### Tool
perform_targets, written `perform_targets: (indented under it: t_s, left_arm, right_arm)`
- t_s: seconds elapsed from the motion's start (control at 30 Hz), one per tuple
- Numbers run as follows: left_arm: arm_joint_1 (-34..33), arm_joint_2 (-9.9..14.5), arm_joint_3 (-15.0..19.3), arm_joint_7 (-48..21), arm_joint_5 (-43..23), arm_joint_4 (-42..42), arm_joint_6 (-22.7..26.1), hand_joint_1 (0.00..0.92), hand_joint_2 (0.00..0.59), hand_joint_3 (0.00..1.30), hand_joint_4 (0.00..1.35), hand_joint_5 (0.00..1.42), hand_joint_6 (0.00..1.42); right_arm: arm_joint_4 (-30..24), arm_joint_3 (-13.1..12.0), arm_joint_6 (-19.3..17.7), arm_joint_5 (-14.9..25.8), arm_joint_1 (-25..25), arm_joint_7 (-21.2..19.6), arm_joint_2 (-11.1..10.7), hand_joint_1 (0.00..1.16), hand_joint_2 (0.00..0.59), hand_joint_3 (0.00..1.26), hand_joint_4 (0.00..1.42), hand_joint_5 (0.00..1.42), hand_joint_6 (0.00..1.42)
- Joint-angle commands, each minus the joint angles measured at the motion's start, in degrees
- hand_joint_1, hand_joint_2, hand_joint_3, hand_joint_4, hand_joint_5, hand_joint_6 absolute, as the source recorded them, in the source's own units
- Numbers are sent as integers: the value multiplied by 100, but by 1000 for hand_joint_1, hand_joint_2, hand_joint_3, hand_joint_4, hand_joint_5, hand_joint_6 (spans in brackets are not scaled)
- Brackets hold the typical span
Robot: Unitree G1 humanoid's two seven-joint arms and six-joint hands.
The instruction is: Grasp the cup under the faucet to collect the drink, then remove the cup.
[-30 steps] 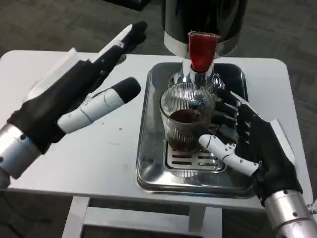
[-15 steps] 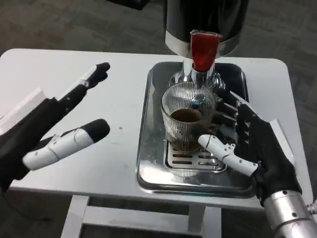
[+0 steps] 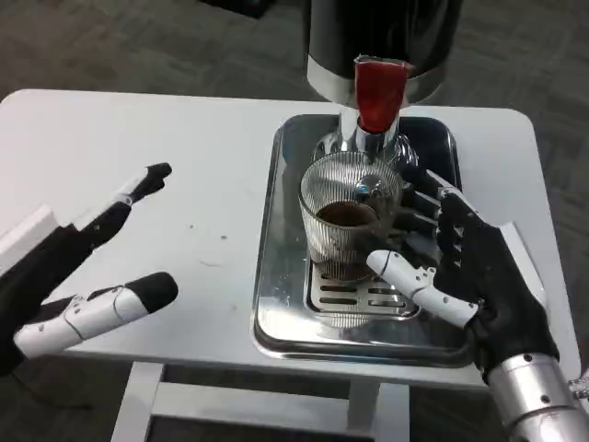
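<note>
- The cup [image 3: 350, 221] is a clear glass with ridges, near the middle of the frame. It stands on the slotted grate of a shiny metal tray [image 3: 276, 304].
- It sits right under the faucet [image 3: 368, 143], which has a red handle [image 3: 377, 92] and comes from a big dark drink tank [image 3: 386, 37] at the top.
- There is dark drink in the cup, filling about the lower half.
- The right hand [image 3: 460, 276] is at the lower right. Its fingers wrap around the right side of the cup and its thumb is on the front, but it is still open and not holding the cup yet.
- The left hand [image 3: 83, 267] is at the lower left, above the white table [image 3: 184, 138]. Its fingers are spread and it holds nothing.
- The glass is hard and can break. It may be slippery, and the drink makes it heavier.
- I think the best place to hold is the middle of the sides, keeping the cup straight up so nothing spills.
</note>
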Motion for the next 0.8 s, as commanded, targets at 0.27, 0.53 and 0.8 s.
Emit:
perform_targets:
  t_s: [0.27,0.53,0.8]
  left_arm:
    - [74,88,-81,71,366,197,-214,0,32,0,0,0,0]
    - [203,76,-98,49,397,243,-249,0,35,0,0,0,0]
    - [264,37,-129,56,424,185,-239,0,37,0,0,0,0]
  right_arm:
    - [2,183,-140,-163,70,-19,10,717,178,159,230,273,272]
    - [-70,286,-225,-330,23,-24,-85,734,166,93,154,189,183]
    - [-23,248,-385,-462,-73,-116,-95,747,157,82,139,173,181]
